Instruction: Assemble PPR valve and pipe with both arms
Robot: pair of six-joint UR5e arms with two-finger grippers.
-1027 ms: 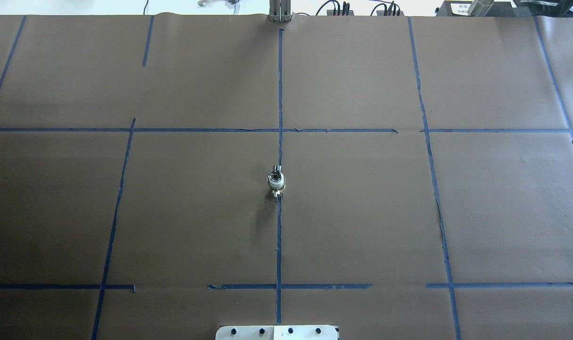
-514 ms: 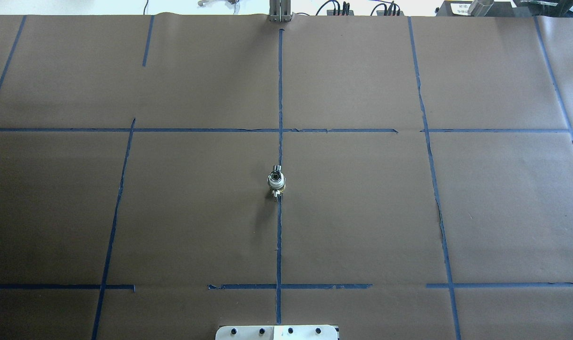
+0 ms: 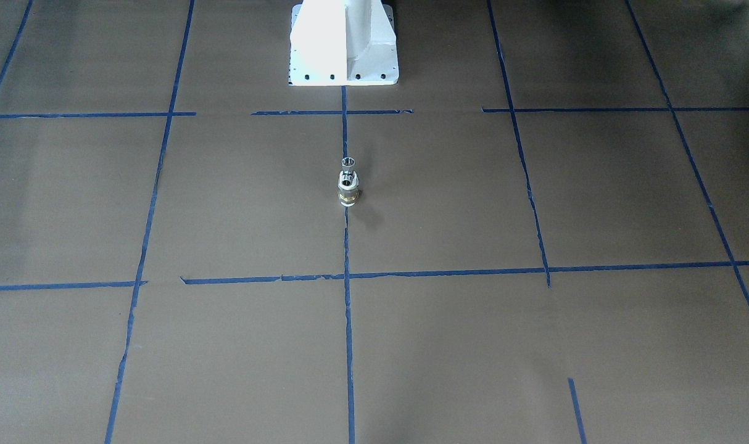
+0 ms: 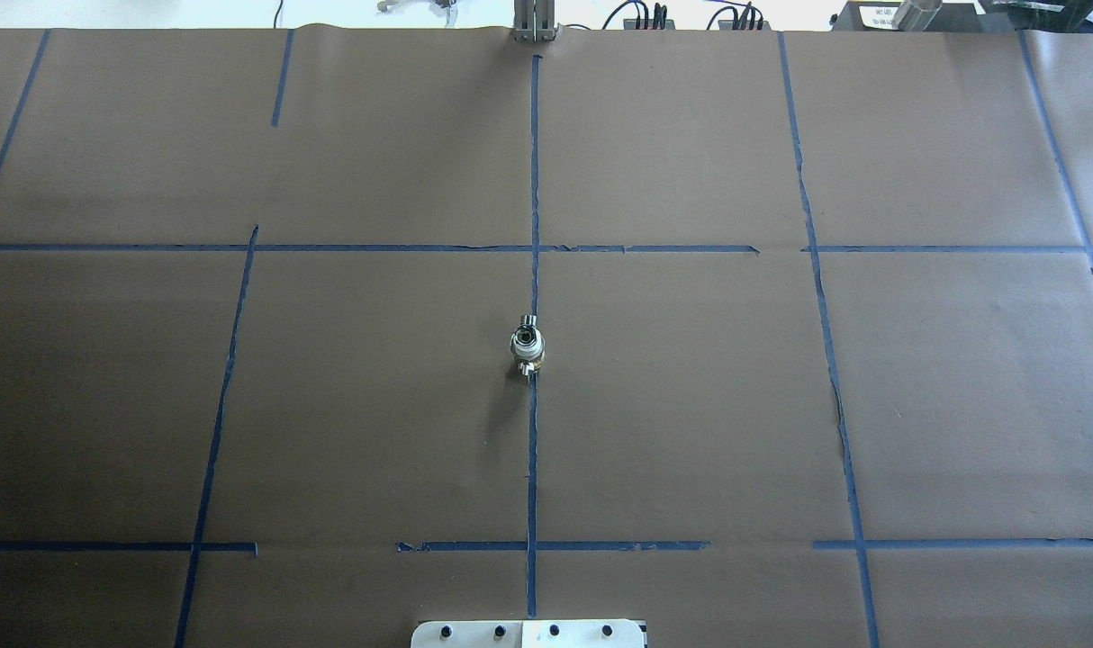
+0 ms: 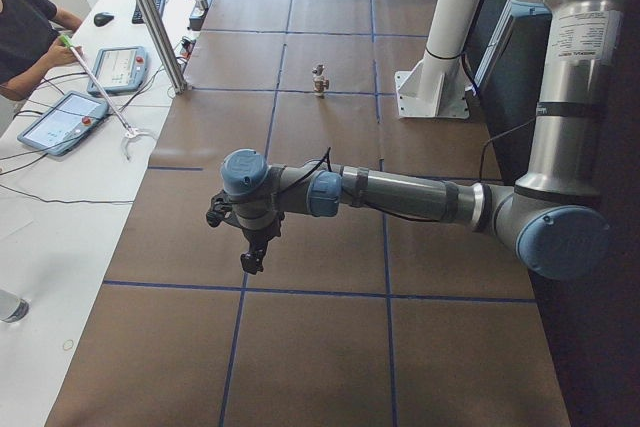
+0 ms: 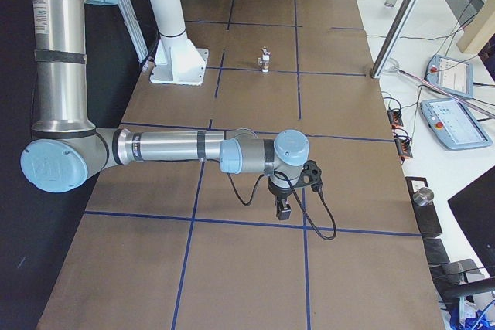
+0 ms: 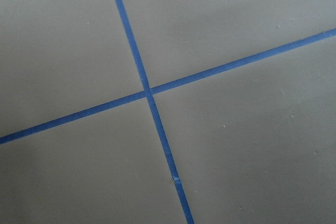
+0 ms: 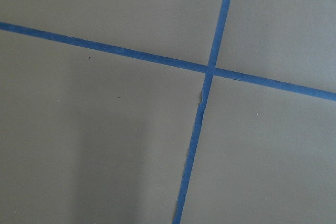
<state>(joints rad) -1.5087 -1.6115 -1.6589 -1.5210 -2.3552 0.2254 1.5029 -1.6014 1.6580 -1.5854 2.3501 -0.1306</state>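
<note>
A table (image 4: 691, 405) covered in brown paper is marked into squares by blue tape (image 4: 533, 180). The valve (image 3: 348, 192) stands upright on the centre tape line, with its brass band low and a white end on top. The pipe (image 3: 348, 162), a tiny chrome piece, sits at the valve's top and touches it. At this size it cannot be told whether the two are fully joined. Both parts stand free of the grippers.

The left arm (image 5: 400, 192) stretches low over the table's left end, and the left gripper (image 5: 253, 262) points down above the paper. The valve is well apart from these jaws, farther along the table, near the white pedestal (image 5: 432, 67). It cannot be told whether these jaws are spread or pressed together.

The right arm (image 6: 170, 147) stretches low over the opposite end, and the right gripper (image 6: 284, 209) also points down. The valve is well apart from these jaws too, so it stands between the two grippers along the table's length. The state of these jaws cannot be told either.

Below the left jaws, the left wrist view shows paper and a tape cross (image 7: 148, 92). Below the right jaws lies another tape cross (image 8: 210, 69).
</note>
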